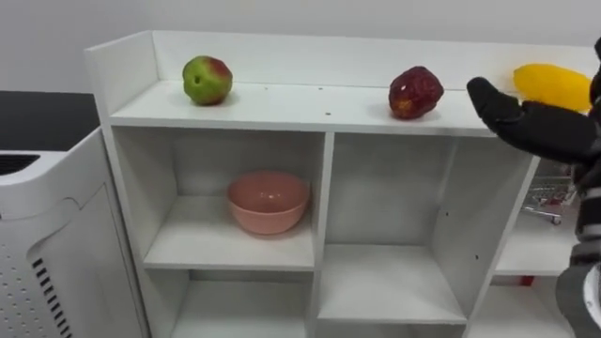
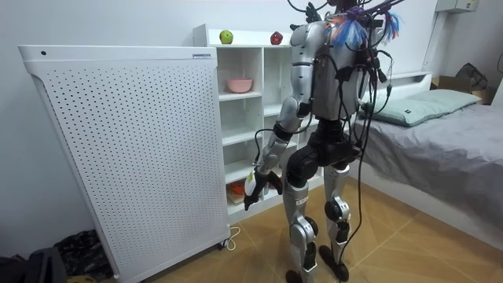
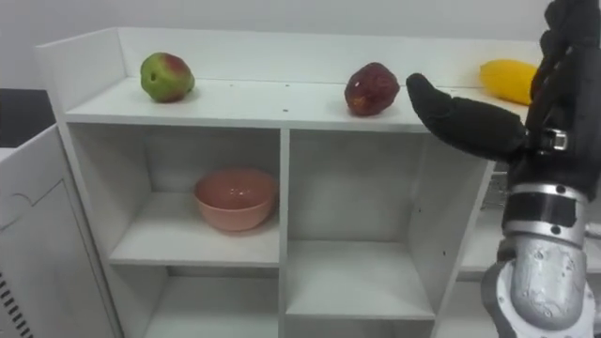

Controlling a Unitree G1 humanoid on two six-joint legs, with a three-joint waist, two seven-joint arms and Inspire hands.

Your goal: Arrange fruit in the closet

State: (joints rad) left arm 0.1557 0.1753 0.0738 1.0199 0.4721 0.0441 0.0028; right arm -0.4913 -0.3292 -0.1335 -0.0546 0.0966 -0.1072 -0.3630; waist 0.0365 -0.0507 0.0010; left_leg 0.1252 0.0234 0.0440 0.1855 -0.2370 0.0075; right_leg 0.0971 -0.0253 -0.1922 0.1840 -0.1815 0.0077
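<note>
Three fruits sit on top of the white shelf unit (image 1: 282, 105) in the left eye view: a green apple (image 1: 208, 80) at ten o'clock, a dark red fruit (image 1: 415, 92) at one o'clock and a yellow fruit (image 1: 552, 86) at two. The right hand (image 1: 540, 127) reaches in at three o'clock, stretched flat and holding nothing. A pink bowl (image 1: 269, 201) rests in the upper left compartment.

In the room view the robot stands facing the shelves, a white perforated cabinet (image 2: 126, 149) at nine o'clock. Its left hand (image 2: 255, 189) hangs at six o'clock; its grip cannot be told.

In the right eye view the right hand's tip is just beside the dark red fruit.
</note>
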